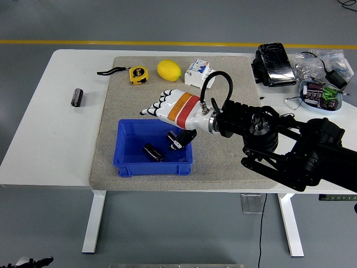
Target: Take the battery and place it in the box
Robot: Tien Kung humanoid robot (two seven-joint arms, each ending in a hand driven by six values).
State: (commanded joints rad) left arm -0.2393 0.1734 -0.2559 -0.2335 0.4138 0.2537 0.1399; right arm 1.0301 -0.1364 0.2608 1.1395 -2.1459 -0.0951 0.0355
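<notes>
A blue box point(124, 146) stands on the grey mat point(111, 123). One dark battery point(153, 152) lies on the box floor. A second dark piece point(173, 139) sits under the hand's thumb; I cannot tell whether it is another battery. My right hand point(166, 120), white with a red and orange band, hovers over the box's right half with its fingers point(152, 108) spread out to the left and holds nothing. Another battery point(77, 97) lies on the white table left of the mat. My left hand is just in view at the bottom-left corner.
A yellow tape measure point(138, 74), a lemon point(168, 70) and a white circuit breaker point(199, 72) lie along the mat's far edge. A black device point(275, 62), bags and a dish of parts point(321, 94) crowd the table's far right.
</notes>
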